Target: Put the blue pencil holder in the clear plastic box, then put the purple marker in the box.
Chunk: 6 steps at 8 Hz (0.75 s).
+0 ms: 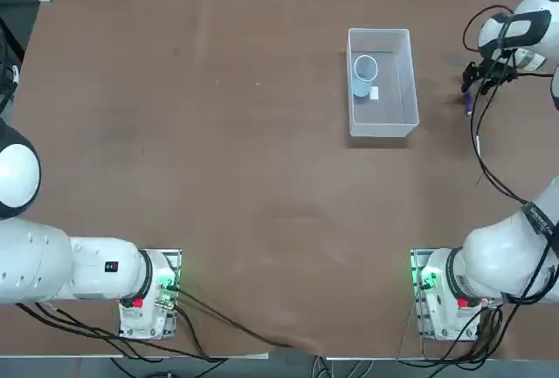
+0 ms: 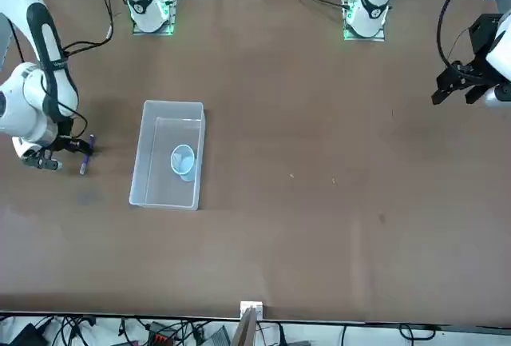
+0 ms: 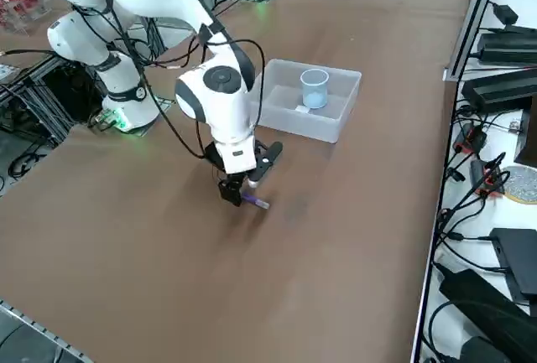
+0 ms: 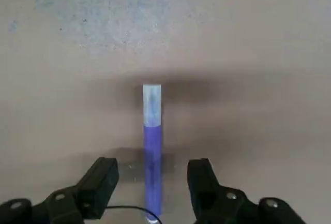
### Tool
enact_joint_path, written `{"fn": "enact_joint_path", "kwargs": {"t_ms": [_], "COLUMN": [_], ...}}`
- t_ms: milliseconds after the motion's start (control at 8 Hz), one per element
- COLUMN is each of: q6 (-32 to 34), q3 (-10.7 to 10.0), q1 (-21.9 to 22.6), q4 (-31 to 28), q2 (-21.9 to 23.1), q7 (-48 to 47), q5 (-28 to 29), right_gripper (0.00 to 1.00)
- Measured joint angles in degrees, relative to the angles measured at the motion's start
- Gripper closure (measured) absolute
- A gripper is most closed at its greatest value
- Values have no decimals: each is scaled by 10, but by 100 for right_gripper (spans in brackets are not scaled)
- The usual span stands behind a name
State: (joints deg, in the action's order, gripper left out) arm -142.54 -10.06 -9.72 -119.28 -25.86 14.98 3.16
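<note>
The right gripper [image 4: 152, 175] is held low over the table [image 1: 218, 177], fingers apart astride the marker [image 4: 151, 146], gaps either side. The holder [image 1: 364, 74] stands in the box [image 1: 382, 125].

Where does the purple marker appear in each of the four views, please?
Top view: purple marker near the right edge, under the right pincer.
Front view: far left, left of the clear plastic box.
Right side view: left of centre, below the wrist.
Right wrist view: centre, lying on the table between the open fingers.
Shared landmark: the box, absent only from the wrist view.
</note>
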Motion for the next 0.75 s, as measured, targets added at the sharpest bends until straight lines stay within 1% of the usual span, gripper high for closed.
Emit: {"fn": "enact_joint_path", "kwargs": {"t_ms": [375,750], "q6": [-10,-11], "q3": [1,1], "q1": [0,0], "q4": [0,0], "q2": [-13,-16], "q7": [11,13], "q5": [0,0], "right_gripper": [22,36]}}
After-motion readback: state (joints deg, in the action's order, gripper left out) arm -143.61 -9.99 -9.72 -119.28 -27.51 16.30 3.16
